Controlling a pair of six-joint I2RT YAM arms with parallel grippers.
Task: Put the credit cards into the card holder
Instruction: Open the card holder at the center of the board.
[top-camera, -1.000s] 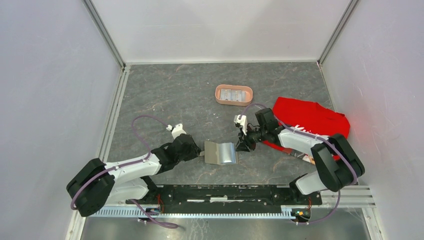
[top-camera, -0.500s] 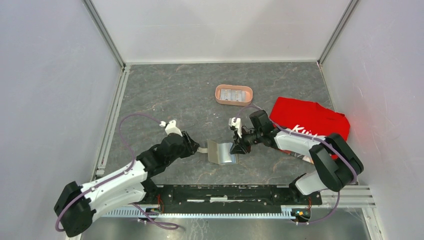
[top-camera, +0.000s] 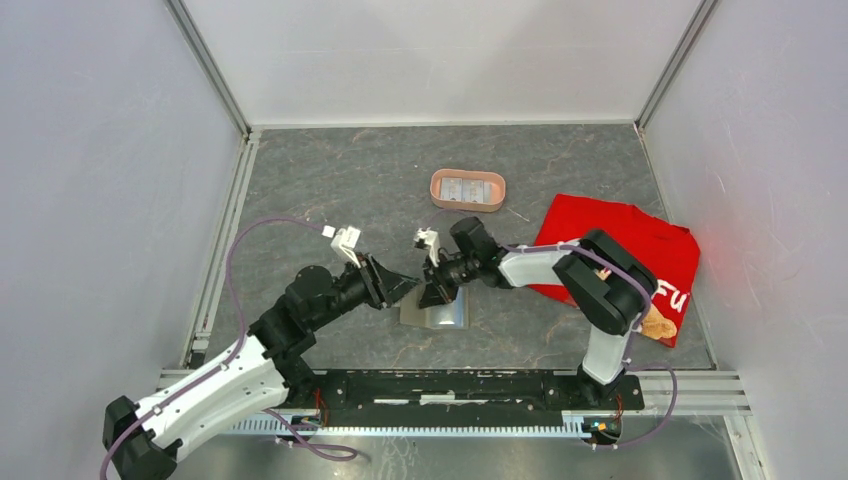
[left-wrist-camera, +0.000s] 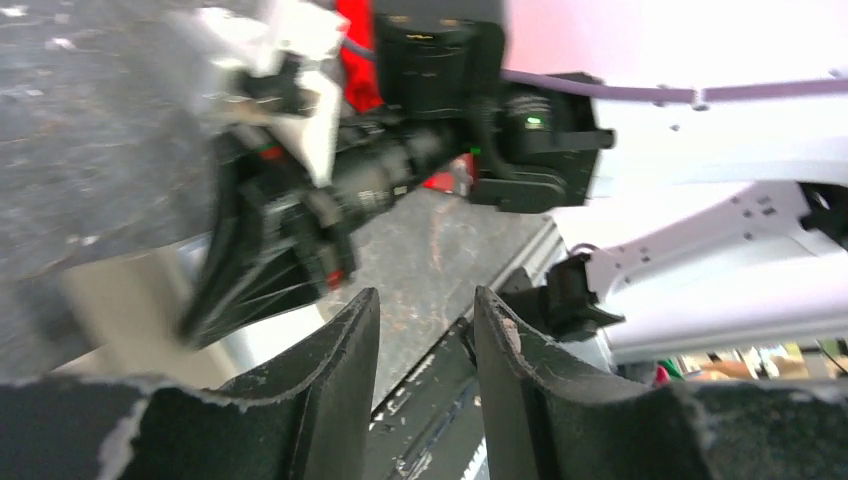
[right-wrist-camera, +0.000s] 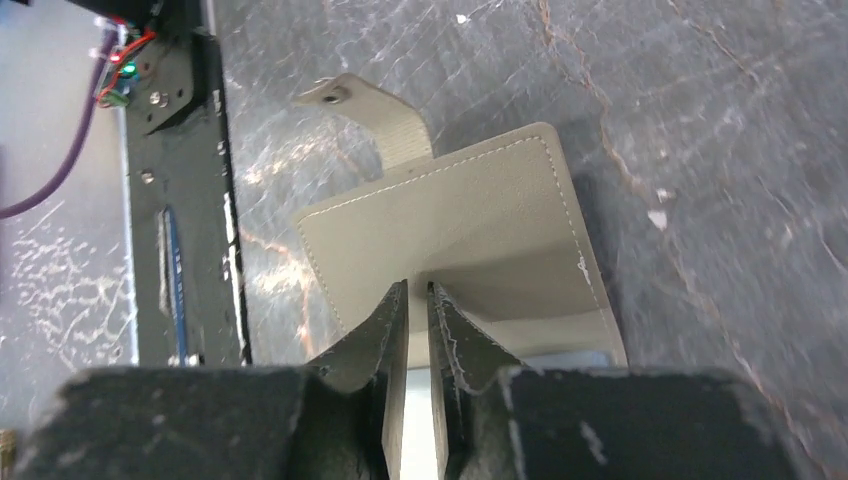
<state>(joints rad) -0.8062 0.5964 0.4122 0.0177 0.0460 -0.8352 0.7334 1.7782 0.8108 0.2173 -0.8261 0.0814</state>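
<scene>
The olive-grey card holder (top-camera: 436, 314) lies on the table in front of the arms, opened out. In the right wrist view the card holder (right-wrist-camera: 470, 210) shows its snap strap (right-wrist-camera: 385, 120) pointing away. My right gripper (top-camera: 436, 292) is nearly shut, its tips at the middle of one panel, as its wrist view (right-wrist-camera: 417, 287) shows. My left gripper (top-camera: 400, 285) hovers open and empty just left of it; in its wrist view (left-wrist-camera: 425, 300) nothing is between the jaws. Silvery-grey credit cards (top-camera: 464, 188) lie in the pink tray (top-camera: 436, 190).
A red cloth (top-camera: 625, 240) lies at the right, under the right arm. The black base rail (top-camera: 450, 385) runs along the near edge. The pink tray stands behind the card holder. A pale bluish strip (right-wrist-camera: 560, 357) shows next to one panel; I cannot tell what it is.
My left gripper let go of the card holder's left side and rose. My right gripper moved left over the card holder, which now lies flatter.
</scene>
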